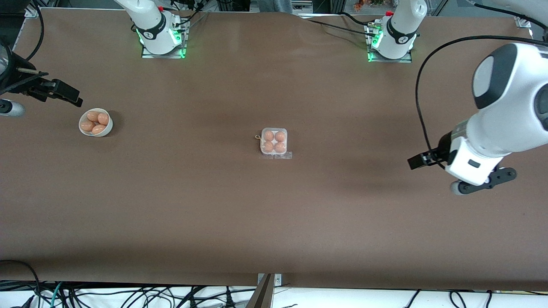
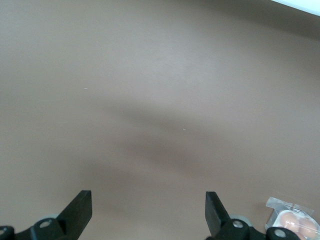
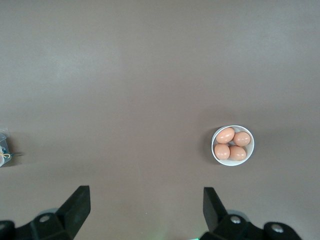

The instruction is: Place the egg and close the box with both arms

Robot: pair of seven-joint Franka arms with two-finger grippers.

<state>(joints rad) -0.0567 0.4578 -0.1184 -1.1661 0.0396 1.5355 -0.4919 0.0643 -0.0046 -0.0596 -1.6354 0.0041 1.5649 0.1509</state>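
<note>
Front view: small square clear-plastic egg box [image 1: 274, 143] at table centre, four orange-brown eggs [image 1: 268, 136] in its cells. Lid seems down over the tray, but clear plastic makes that hard to confirm; a clear flap sticks out along the edge nearer the camera. Tiny yellowish loop at the box's 9 o'clock, too small to identify. Round white bowl [image 1: 96, 122] with four more orange-brown eggs, well toward the right arm's end. Right gripper [image 1: 64, 93] at the bowl's 11 o'clock, above bare brown table [image 1: 274, 222]; arm mostly cut off by the frame edge, only black wrist hardware visible, finger gap unreadable here. Left gripper [image 1: 417, 161] at the box's 3 o'clock, well apart, over bare table; forearm angled in from the frame edge, fingers edge-on, gap unreadable here.

Left wrist view: left gripper [image 2: 149, 210] with both black fingers [image 2: 80, 207] spread wide, nothing between them. Only bare table beneath. Box corner [image 2: 292, 220] cut off at the frame edge; bowl not seen.

Right wrist view: right gripper [image 3: 146, 207] spread wide, holding nothing. Bowl [image 3: 233, 145] fully visible with its four eggs, off to one side of the fingers, not under them. Sliver of the box [image 3: 3, 147] cut off at the frame edge, contents not readable.
</note>
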